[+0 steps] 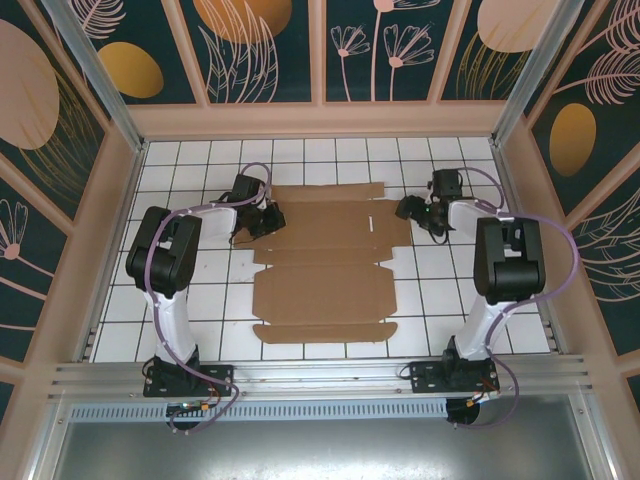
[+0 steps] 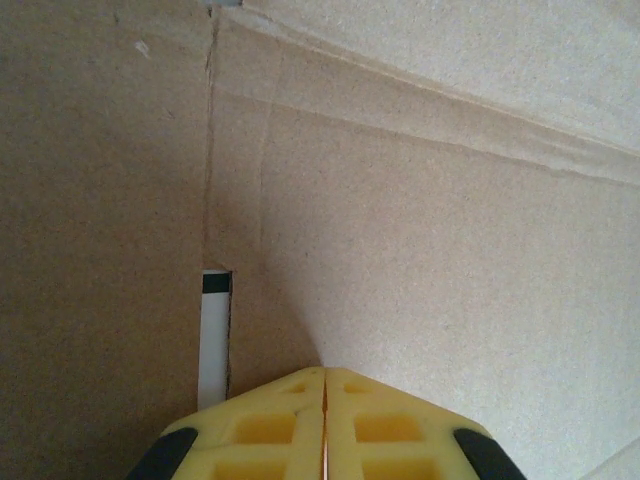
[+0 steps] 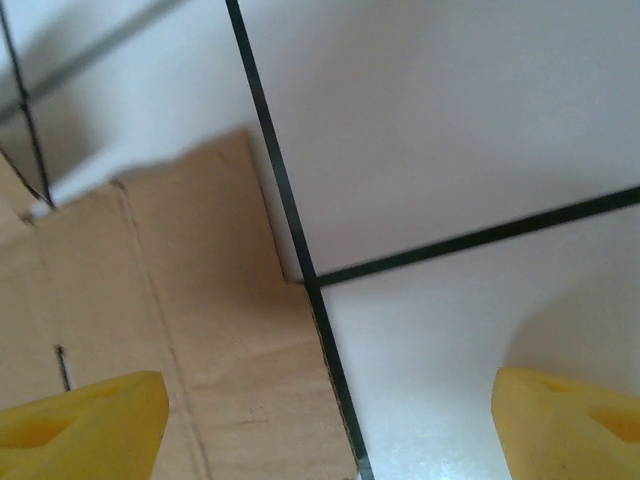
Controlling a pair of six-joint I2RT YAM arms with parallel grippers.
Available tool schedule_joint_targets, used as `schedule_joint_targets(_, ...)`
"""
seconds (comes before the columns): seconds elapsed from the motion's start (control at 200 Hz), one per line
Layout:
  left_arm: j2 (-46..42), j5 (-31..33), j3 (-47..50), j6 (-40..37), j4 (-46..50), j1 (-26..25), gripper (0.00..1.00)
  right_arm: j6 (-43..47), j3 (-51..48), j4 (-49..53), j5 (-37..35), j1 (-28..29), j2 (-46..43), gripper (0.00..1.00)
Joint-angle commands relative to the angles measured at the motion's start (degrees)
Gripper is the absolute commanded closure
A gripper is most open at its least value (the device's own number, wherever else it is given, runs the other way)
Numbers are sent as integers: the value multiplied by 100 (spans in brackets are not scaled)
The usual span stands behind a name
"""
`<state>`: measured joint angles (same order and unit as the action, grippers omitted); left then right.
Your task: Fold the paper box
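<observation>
The paper box (image 1: 320, 290) is a flat brown die-cut sheet with flaps and creases, lying on the white tiled table (image 1: 440, 290). My left gripper (image 1: 268, 220) sits at the sheet's far left flap, which looks slightly raised there. In the left wrist view its yellow fingers (image 2: 270, 430) are pressed together, shut, with creased cardboard (image 2: 430, 220) just beyond the tips. My right gripper (image 1: 408, 210) hovers at the sheet's far right edge. It is open, and its yellow fingers (image 3: 90, 420) stand wide apart over the cardboard edge (image 3: 200, 300) and bare tile.
A narrow gap in the cardboard shows white tile (image 2: 215, 340) beside the left fingertips. Pink frame walls (image 1: 130, 200) enclose the table on three sides. Black grout lines (image 3: 290, 230) cross the tile by the right gripper.
</observation>
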<state>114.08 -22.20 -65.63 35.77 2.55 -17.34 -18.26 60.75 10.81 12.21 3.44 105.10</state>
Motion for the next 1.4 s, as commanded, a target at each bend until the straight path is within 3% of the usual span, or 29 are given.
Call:
schedule_joint_targets(0.0, 232, 84, -63, -158, 150, 41, 92, 148, 225, 278, 529, 88, 233, 15)
schedule_joint_targets(0.38, 171, 67, 22, -157, 55, 39, 93, 301, 477, 420, 934, 845, 548, 16)
schedule_joint_targets(0.661, 118, 102, 58, -167, 39, 41, 94, -224, 168, 31, 1482, 483, -115, 17)
schedule_joint_targets(0.951, 106, 93, 59, -176, 27, 42, 94, -1048, -359, -879, 3000, 236, -431, 19)
schedule_joint_targets(1.141, 96, 75, 82, -202, 30, 50, 94, -994, -431, -830, 2839, 196, -194, 22)
schedule_joint_targets(1.306, 105, 67, 77, -211, 35, 49, 94, -789, -452, -512, 1789, 152, -304, 30)
schedule_joint_targets(1.396, 105, 66, 76, -209, 35, 51, 95, -821, -563, -653, 2001, 88, -333, 43)
